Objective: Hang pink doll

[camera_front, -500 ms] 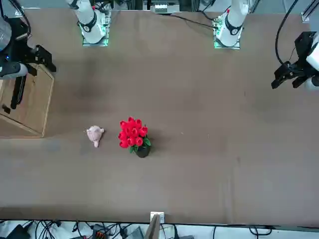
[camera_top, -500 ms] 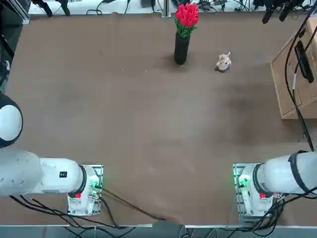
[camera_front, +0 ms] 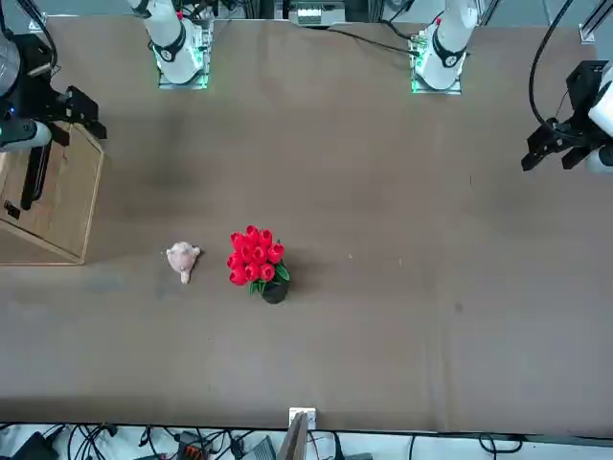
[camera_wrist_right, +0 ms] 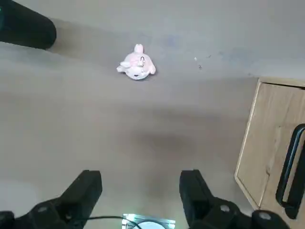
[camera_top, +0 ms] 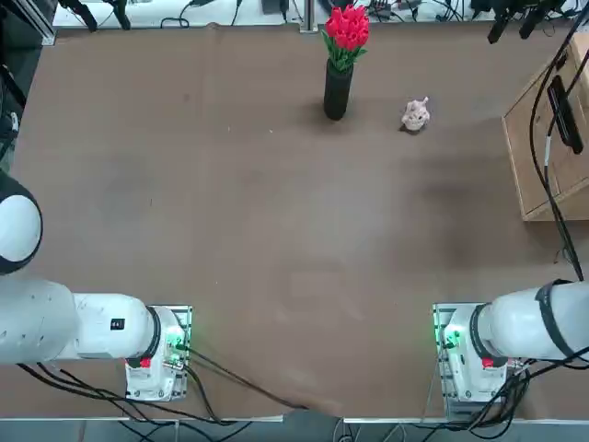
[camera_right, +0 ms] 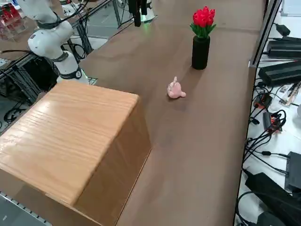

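From here I see the small pale pink plush doll (camera_top: 415,115) lying on the brown desk (camera_top: 276,230), between the black cylindrical vase of red tulips (camera_top: 338,87) and the light wooden cabinet (camera_right: 70,136). It looks feather-light and squashy, hardly fragile; I'd pinch its round body gently, not an ear. The right hand (camera_wrist_right: 141,188) has its fingers wide apart, nothing between them.
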